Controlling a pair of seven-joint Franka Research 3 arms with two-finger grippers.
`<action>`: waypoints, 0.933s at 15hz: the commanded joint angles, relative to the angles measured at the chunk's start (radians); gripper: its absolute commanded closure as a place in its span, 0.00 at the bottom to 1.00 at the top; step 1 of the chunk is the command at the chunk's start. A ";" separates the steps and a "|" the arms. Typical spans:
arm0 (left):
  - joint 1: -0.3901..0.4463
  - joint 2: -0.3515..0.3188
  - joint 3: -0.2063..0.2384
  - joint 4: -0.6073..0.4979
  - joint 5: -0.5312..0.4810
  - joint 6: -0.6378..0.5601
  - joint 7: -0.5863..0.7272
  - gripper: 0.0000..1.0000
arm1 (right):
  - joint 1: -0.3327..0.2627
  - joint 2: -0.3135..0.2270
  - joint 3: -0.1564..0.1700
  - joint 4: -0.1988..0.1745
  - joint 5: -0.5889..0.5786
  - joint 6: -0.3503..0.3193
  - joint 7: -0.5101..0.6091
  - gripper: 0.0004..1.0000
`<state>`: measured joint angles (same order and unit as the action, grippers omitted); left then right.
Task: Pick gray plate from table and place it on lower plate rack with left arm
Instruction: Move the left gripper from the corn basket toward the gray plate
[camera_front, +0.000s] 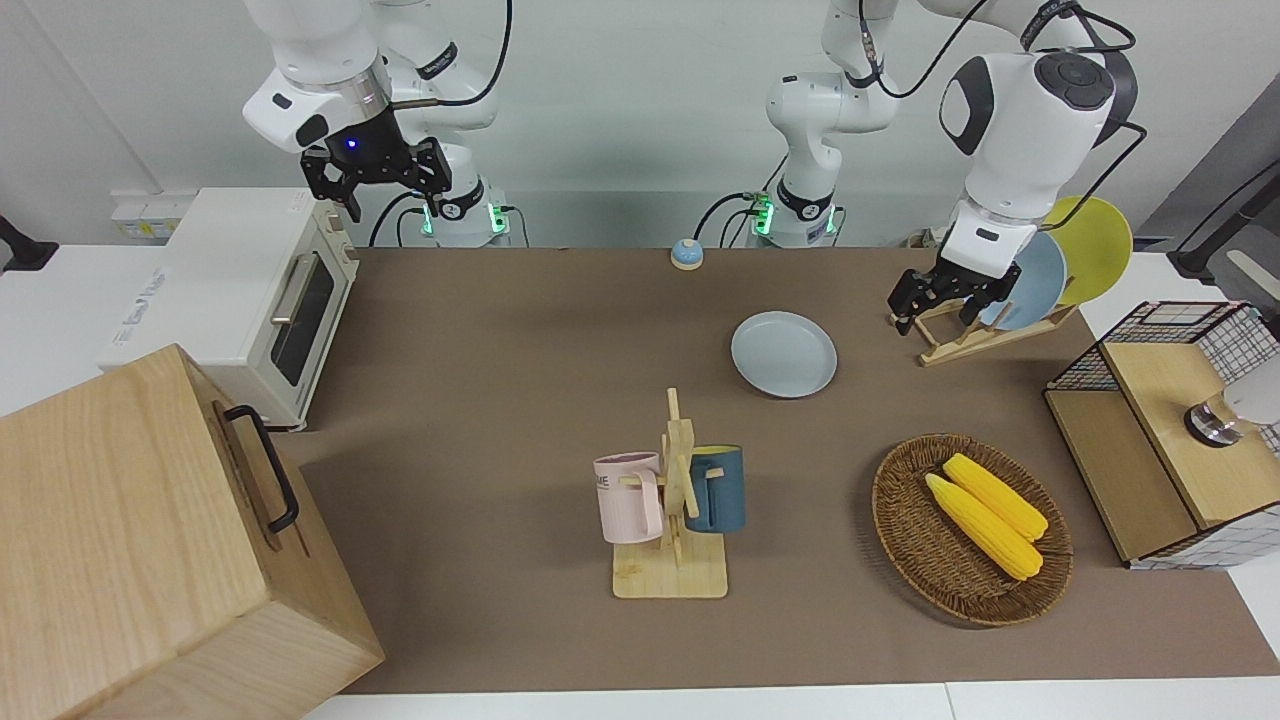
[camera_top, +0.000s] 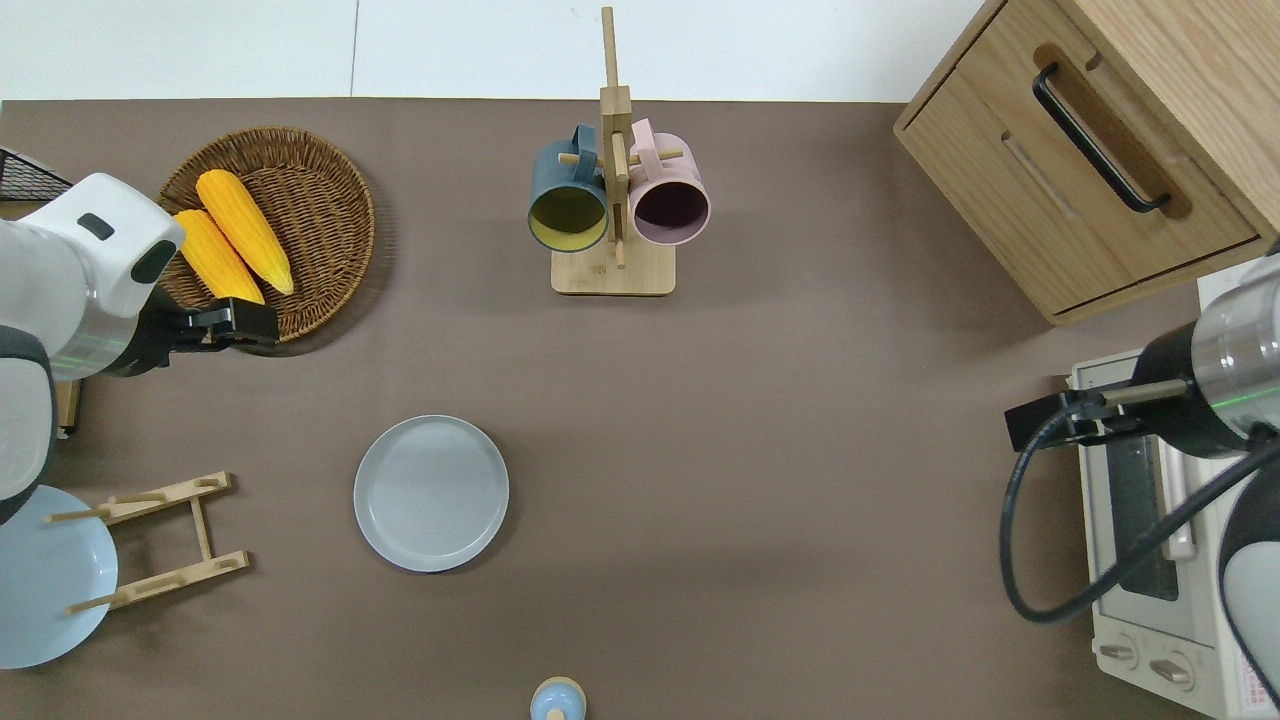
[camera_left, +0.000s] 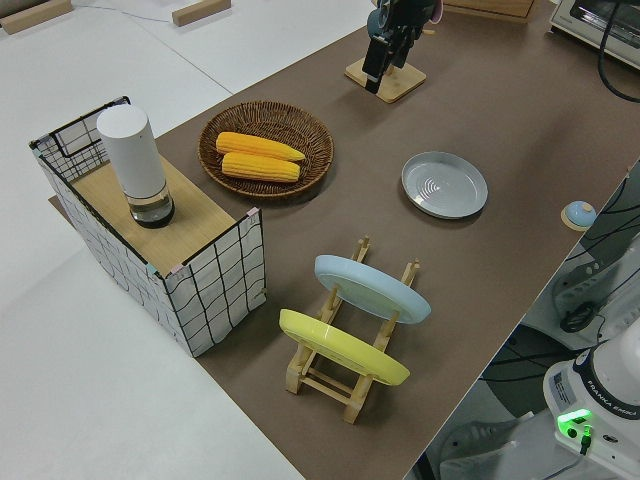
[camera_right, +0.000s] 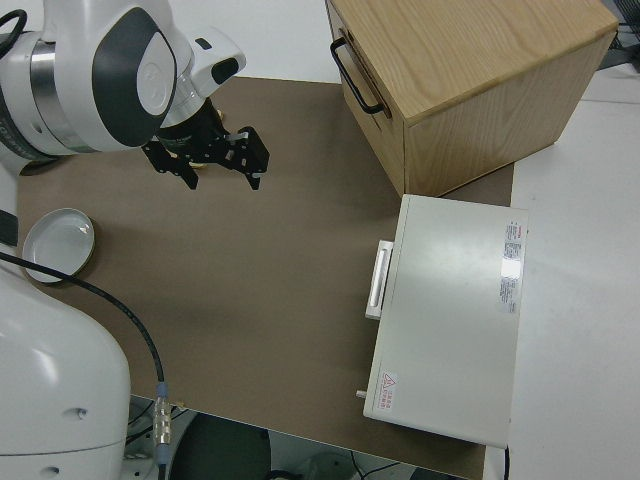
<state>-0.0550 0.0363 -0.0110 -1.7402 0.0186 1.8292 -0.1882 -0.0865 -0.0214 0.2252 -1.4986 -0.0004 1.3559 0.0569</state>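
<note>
The gray plate (camera_front: 784, 354) lies flat on the brown mat; it also shows in the overhead view (camera_top: 431, 493), the left side view (camera_left: 444, 185) and the right side view (camera_right: 60, 243). The light-wood plate rack (camera_front: 960, 340) stands toward the left arm's end (camera_top: 165, 540). It holds a blue plate (camera_left: 372, 288) and a yellow plate (camera_left: 343, 348); its low slots toward the gray plate are free. My left gripper (camera_top: 245, 325) is open and empty, up in the air over the wicker basket's rim (camera_front: 940, 305). My right gripper (camera_front: 378, 190) is parked.
A wicker basket (camera_top: 330, 160) holds two corn cobs. A wooden mug stand (camera_top: 612, 270) carries two mugs. A toaster oven (camera_front: 250, 290), a wooden cabinet (camera_front: 130, 540), a wire crate (camera_left: 215, 290) and a small blue dome (camera_top: 557, 699) stand around the mat.
</note>
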 joint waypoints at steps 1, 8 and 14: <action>-0.026 0.000 -0.026 -0.005 0.017 -0.004 -0.068 0.00 | -0.015 -0.005 0.006 0.006 0.003 -0.015 -0.003 0.01; -0.032 -0.001 -0.026 -0.009 0.015 -0.019 -0.086 0.00 | -0.015 -0.005 0.006 0.006 0.003 -0.015 -0.003 0.01; -0.035 -0.001 -0.026 -0.016 0.015 -0.019 -0.088 0.00 | -0.013 -0.005 0.006 0.006 0.003 -0.015 -0.003 0.01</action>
<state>-0.0760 0.0401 -0.0442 -1.7470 0.0185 1.8179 -0.2552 -0.0865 -0.0214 0.2252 -1.4986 -0.0004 1.3559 0.0569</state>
